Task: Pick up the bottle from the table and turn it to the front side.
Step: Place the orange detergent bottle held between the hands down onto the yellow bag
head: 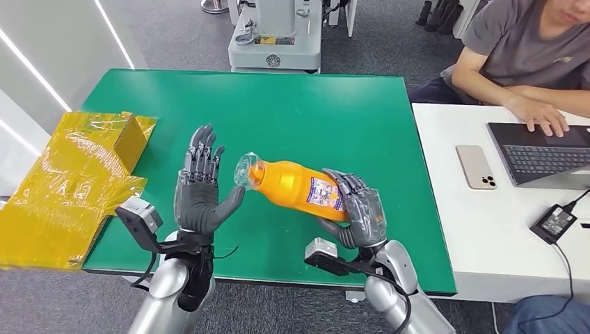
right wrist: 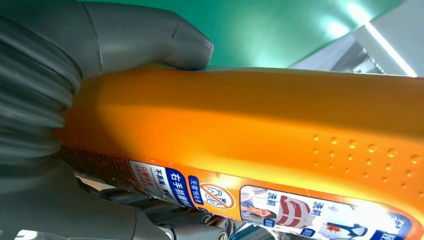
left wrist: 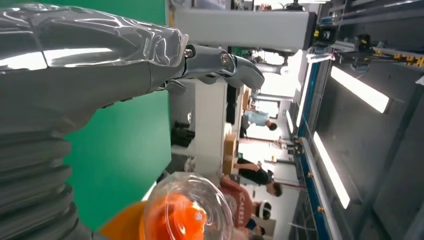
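Orange bottle (head: 296, 183): we see it lifted above the green table (head: 313, 111), lying nearly level, clear cap toward the left hand (head: 202, 191). Right hand (head: 358, 209): we note it grasping the labelled base end. Left hand: released, fingers spread upright, palm just beside the cap.

The right hand (head: 358, 209) covers the bottle's (head: 296, 184) base; label print there is large enough to read in the right wrist view.
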Robot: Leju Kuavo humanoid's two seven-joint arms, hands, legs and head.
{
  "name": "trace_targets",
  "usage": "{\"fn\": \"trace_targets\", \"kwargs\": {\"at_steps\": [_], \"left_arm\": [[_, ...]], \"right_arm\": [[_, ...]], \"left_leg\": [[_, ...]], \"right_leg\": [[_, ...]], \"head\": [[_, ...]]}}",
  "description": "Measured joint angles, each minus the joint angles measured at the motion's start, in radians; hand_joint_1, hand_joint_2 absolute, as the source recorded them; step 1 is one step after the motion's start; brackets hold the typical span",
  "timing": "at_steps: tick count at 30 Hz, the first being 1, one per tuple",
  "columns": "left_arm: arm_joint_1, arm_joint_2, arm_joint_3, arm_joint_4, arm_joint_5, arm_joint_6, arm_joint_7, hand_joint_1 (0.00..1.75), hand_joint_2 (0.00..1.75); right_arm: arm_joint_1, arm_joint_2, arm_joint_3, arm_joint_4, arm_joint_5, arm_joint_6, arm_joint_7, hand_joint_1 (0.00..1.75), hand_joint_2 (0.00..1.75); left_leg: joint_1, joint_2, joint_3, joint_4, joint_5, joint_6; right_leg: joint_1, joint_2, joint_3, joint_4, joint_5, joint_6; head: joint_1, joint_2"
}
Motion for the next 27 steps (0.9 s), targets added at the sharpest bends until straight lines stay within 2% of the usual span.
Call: {"fn": "trace_targets", "kwargs": {"at_steps": [5,9,27], "left_arm": [[-0.019,0.007,-0.023,0.013,0.030,-0.063,0.019,0.00,1.75],[-0.024,0.008,-0.039,0.017,0.036,-0.095,0.021,0.00,1.75],[-0.045,0.007,-0.043,0.051,0.035,-0.119,0.031,0.00,1.75]], "right_arm": [[-0.021,0.026,0.001,0.026,0.004,0.068,-0.017,1.75,1.75],[-0.038,0.050,0.006,0.053,0.002,0.088,-0.024,1.75,1.75],[-0.045,0.087,0.006,0.081,0.004,0.133,-0.007,1.75,1.75]], "left_leg": [[0.000,0.000,0.000,0.000,0.000,0.000],[0.000,0.000,0.000,0.000,0.000,0.000],[0.000,0.000,0.000,0.000,0.000,0.000]], "right_leg": [[0.000,0.000,0.000,0.000,0.000,0.000],[0.000,0.000,0.000,0.000,0.000,0.000],[0.000,0.000,0.000,0.000,0.000,0.000]], "head": [[0.000,0.000],[0.000,0.000],[0.000,0.000]]}}
